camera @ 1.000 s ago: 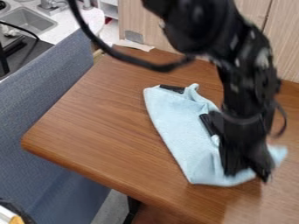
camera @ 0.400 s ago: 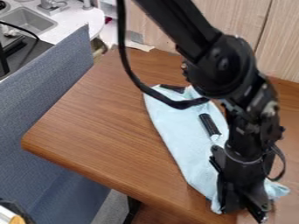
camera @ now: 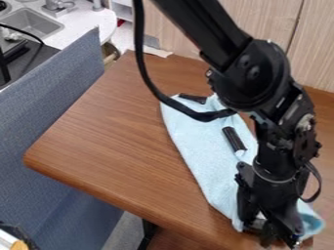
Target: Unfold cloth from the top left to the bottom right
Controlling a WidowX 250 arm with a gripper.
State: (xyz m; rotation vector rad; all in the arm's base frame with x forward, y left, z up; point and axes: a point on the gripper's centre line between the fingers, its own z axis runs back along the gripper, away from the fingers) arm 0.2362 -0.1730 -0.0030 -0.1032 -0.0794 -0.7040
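Observation:
The black gripper (camera: 279, 237) is at the lower right, over the bottom end of the light blue cloth (camera: 196, 146). It hides part of that end. The cloth lies as a long, slanted piece from the middle of the wooden table down to its front edge, smooth along the left and creased at the upper right. A bit of blue cloth shows right of the gripper. One black piece (camera: 193, 98) sits at the cloth's top edge, another black piece (camera: 233, 138) on its middle.
The brown table (camera: 111, 132) has a rounded corner at left. A blue-grey partition (camera: 52, 107) stands along its left side, and a wood-panel wall (camera: 313, 49) behind. A sink (camera: 32, 23) is at the upper left. The arm's cable loops above the cloth.
The gripper has moved down toward the table's front edge, and the cloth's lower end has stretched down with it. The cloth's top end has stayed put. Since the middle frame the arm has shifted only slightly.

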